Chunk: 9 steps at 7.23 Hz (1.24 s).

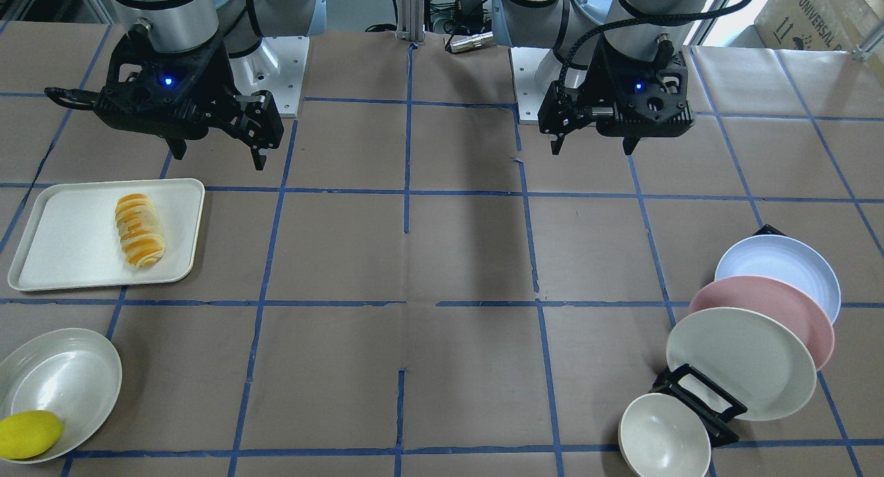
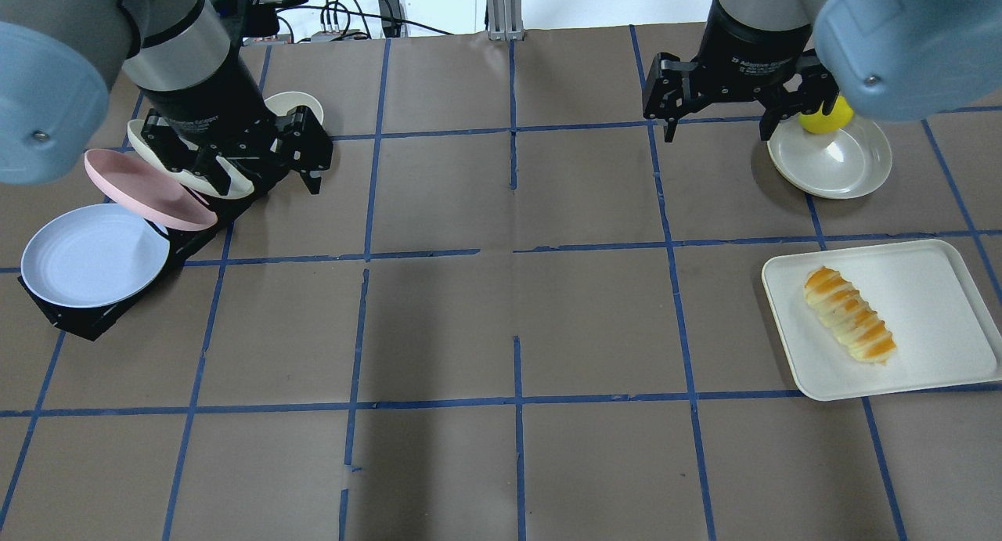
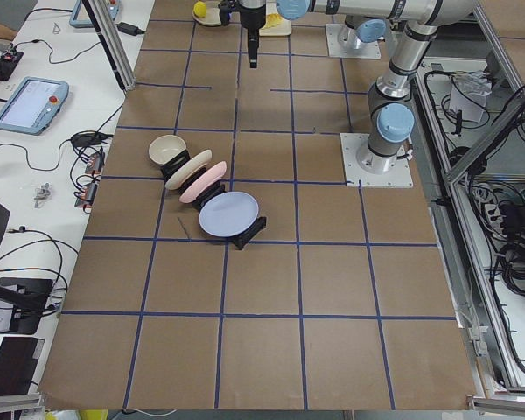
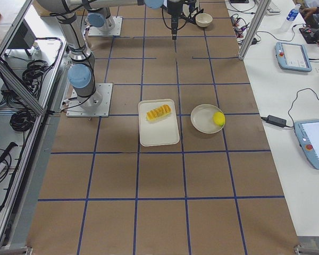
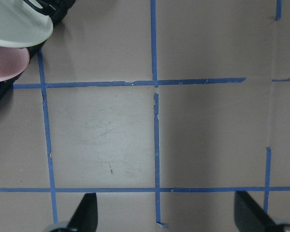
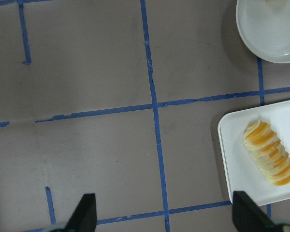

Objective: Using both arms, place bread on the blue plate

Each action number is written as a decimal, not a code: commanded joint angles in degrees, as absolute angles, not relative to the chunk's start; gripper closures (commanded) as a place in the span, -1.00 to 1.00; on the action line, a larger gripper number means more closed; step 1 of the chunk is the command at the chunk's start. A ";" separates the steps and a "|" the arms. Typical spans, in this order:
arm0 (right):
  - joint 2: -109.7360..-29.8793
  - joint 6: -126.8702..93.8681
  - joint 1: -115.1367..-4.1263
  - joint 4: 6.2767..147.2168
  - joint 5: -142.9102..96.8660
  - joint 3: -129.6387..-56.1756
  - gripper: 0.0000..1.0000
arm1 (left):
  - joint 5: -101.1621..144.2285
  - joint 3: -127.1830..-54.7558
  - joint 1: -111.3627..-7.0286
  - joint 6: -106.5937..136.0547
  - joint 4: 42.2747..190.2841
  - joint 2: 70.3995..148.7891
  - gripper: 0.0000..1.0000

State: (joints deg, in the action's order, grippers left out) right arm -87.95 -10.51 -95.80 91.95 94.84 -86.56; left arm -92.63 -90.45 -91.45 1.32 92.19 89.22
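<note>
The table [image 2: 501, 306] in front of me is covered in brown paper, and blue tape [image 2: 517, 404] marks it off into squares. Cables and an aluminium post stand at its far edge.

My right gripper [image 1: 217, 154] hangs above bare paper with its fingers spread wide and nothing between them. The bread [image 2: 849, 326] lies on my right, slantwise on a white rectangular tray [image 2: 931, 290], well apart from that gripper. Farther out on the same side sits a shallow white dish [image 1: 69, 373], and a yellow lemon [image 1: 27, 433] rests against its rim.

My left gripper [image 1: 594, 144] is also held above the table, fingers parted and empty. In its wrist view I see only paper and tape below it, with plate edges just showing in one corner.

The blue plate [image 2: 94, 255] is on my left. It leans in a black rack [image 2: 78, 322] and is the nearest to me of the pieces there. Behind it lean a pink plate [image 2: 149, 192] and then a cream plate [image 1: 742, 363]. A small cream bowl [image 1: 663, 435] is at the far end of the rack. Bread and blue plate are at opposite sides of the table.
</note>
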 commanded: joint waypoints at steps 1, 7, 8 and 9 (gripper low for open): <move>-87.63 -10.11 -95.28 92.02 94.49 -86.83 -0.94 | -91.25 -91.23 -86.08 0.62 92.20 89.47 -1.00; -92.29 36.01 -67.21 115.86 94.31 -117.10 -0.67 | -85.79 -88.68 -53.66 -34.83 99.22 93.85 -1.00; -92.55 43.95 -61.67 120.89 90.04 -122.47 -0.85 | -83.43 -88.68 -49.79 -40.29 99.23 95.78 -1.00; -92.03 48.82 -60.05 123.98 86.35 -125.74 -0.98 | -80.97 -88.33 -46.53 -44.34 98.88 99.63 -1.00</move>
